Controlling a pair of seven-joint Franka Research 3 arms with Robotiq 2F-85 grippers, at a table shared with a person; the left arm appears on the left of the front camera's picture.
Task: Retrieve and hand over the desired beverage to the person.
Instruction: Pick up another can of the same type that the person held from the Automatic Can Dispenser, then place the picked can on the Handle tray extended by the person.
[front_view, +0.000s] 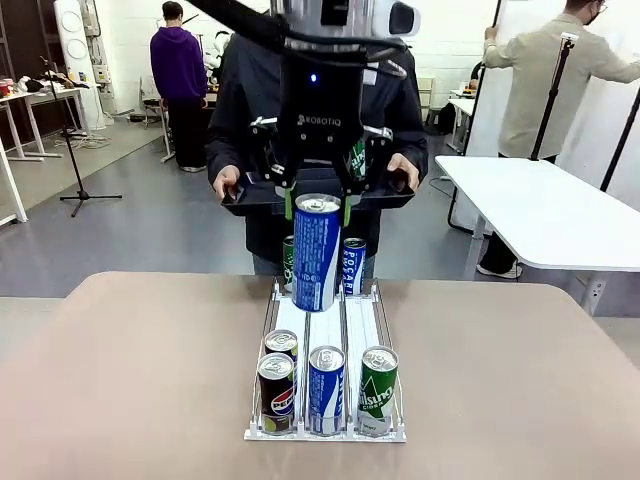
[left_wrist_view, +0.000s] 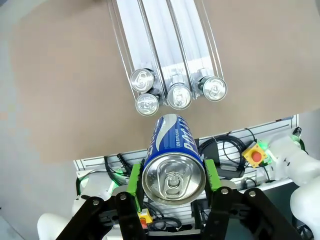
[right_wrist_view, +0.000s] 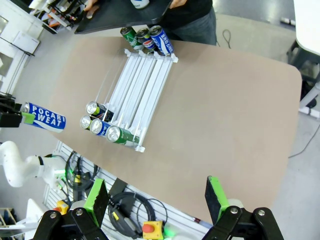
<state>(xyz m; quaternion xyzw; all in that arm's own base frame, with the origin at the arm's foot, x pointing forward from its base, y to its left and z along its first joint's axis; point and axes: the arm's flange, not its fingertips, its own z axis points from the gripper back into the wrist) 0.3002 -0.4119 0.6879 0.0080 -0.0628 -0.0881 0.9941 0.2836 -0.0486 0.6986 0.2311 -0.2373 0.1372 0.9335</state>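
Left gripper pinches blue Pocari Sweat can, lifted high on robot's side of can rack. Right gripper spread wide, holds nothing. Person waits with black tray. Smooth can might slip from pads and fall on rack.

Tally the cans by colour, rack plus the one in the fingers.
Blue cans: 3, one in the left gripper's fingers
Green cans: 2
Dark Pepsi cans: 2
Can behind the near Pepsi, colour unclear: 1
Total: 8
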